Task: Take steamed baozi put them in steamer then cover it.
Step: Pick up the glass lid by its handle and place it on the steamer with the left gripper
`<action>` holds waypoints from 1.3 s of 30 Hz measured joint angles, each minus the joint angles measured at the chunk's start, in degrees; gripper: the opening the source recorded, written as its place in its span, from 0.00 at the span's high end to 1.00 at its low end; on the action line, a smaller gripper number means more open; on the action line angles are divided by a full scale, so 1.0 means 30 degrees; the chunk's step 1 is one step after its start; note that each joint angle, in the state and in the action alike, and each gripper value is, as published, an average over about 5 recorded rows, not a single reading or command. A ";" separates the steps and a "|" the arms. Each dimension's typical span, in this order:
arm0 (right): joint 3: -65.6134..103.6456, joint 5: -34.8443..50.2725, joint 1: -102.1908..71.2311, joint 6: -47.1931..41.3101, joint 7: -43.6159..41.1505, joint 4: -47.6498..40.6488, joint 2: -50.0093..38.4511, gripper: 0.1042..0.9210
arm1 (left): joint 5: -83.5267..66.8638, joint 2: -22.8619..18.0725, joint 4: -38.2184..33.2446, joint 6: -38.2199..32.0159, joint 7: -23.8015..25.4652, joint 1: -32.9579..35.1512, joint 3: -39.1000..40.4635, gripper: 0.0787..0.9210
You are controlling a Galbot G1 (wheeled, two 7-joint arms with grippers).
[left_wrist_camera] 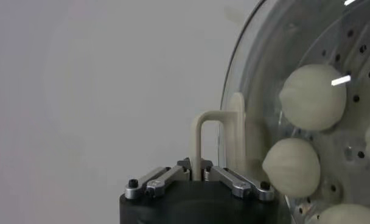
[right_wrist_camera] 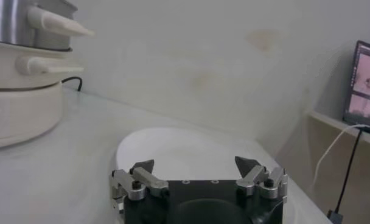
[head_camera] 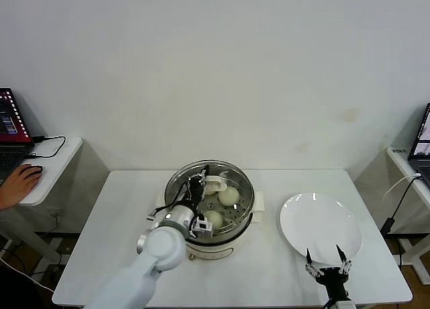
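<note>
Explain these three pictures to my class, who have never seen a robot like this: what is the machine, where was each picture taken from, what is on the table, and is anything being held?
This is a two-armed robot. The wide picture comes from a camera on its head; the other two come from cameras on its wrists. On the white table stand a steamer with baozi inside and an empty white plate. The left gripper is shut on the white handle of the glass lid, holding the lid over the steamer. The right gripper is open, holds nothing, and waits at the plate's near edge. At the far left, a person's hand rests on a side desk.
</note>
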 measured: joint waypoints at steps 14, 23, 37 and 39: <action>-0.0074 -0.0034 0.0044 0.0050 -0.0040 -0.0214 -0.0003 0.12 | 0.0682 -0.0400 0.0619 -0.0244 -0.0013 0.0035 0.0031 0.91; -0.0090 -0.0048 0.0111 0.0131 -0.0077 -0.0398 -0.0009 0.12 | 0.0931 -0.0663 0.0813 -0.0360 -0.0143 0.0232 0.0053 0.91; -0.0204 -0.0096 0.0136 0.0135 -0.0125 -0.0489 -0.0019 0.12 | 0.0753 -0.0293 0.0061 -0.0440 -0.0387 0.0983 -0.0507 0.55; -0.0221 -0.0108 0.0127 0.0135 -0.0134 -0.0490 -0.0022 0.12 | 0.0655 -0.0167 -0.0259 -0.0462 -0.0486 0.1267 -0.0663 0.48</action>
